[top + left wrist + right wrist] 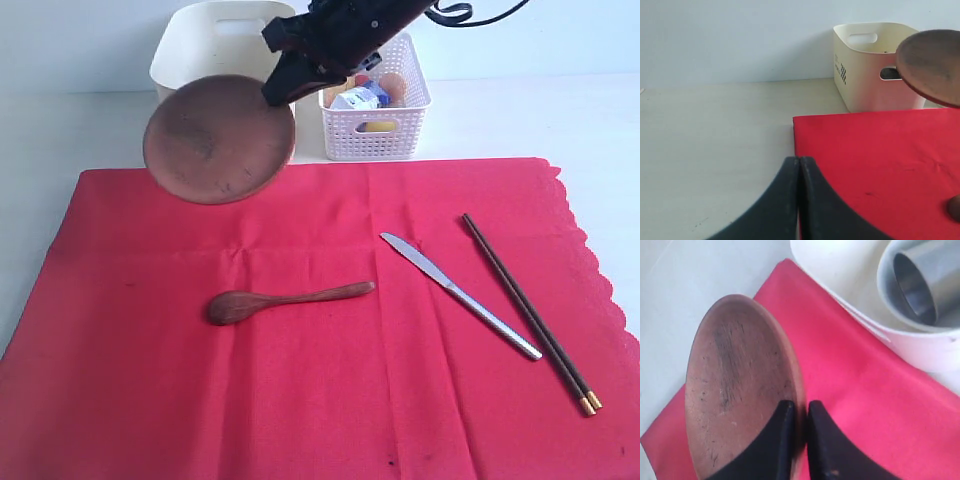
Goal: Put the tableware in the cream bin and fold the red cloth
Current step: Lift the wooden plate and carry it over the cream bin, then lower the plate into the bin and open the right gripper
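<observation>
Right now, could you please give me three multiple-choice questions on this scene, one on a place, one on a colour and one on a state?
1. Where does the wooden spoon lie?
A) on the red cloth
B) in the cream bin
C) in the white basket

2. What colour are the tips of the chopsticks?
A) silver
B) gold
C) red

3. How is the wooden plate placed?
A) flat on the cloth
B) inside the bin
C) held in the air by the right gripper

Answers: 1 A, the spoon rests mid-cloth. 2 B, gold bands show at their near ends. 3 C, the shut jaws pinch its rim, clear of the cloth.
</observation>
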Available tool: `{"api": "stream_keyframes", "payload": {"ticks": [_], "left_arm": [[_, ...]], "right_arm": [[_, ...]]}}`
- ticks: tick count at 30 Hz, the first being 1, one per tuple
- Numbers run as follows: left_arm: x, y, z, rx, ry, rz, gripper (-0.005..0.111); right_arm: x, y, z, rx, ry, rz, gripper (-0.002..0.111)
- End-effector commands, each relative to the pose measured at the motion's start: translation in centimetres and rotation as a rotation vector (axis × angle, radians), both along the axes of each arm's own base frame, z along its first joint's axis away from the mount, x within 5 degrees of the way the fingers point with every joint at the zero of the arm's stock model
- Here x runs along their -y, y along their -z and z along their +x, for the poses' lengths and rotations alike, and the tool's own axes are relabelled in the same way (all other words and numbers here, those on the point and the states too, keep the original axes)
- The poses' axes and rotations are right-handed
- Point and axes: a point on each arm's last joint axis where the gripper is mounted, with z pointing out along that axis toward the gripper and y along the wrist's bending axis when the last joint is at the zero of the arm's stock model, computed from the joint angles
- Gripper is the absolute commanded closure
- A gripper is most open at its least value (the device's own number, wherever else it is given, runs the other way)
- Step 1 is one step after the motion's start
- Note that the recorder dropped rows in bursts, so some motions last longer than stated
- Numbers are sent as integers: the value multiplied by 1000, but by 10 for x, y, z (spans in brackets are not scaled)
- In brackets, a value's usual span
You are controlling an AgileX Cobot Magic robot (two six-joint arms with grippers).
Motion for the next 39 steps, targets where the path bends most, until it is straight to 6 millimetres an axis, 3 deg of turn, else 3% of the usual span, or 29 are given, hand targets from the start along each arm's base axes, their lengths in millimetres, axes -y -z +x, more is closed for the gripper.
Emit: {"api": "stream_keyframes", "payload": {"ticks": [1, 14, 19, 30, 39], "left_arm": [[0, -1, 0, 8, -1, -13, 106], [0, -1, 0, 8, -1, -13, 106], [0, -1, 0, 8, -1, -13, 106], [0, -1, 0, 8, -1, -13, 106], [0, -1, 0, 8, -1, -13, 106]], "right_arm": [[-3, -24, 8, 69, 73, 103, 108], [-5, -36, 35, 214, 350, 245, 108], [-3, -33, 46, 218, 475, 273, 108], [-5, 14, 71, 174, 665, 294, 108], [-7, 30, 73, 141, 678, 286, 108]]}}
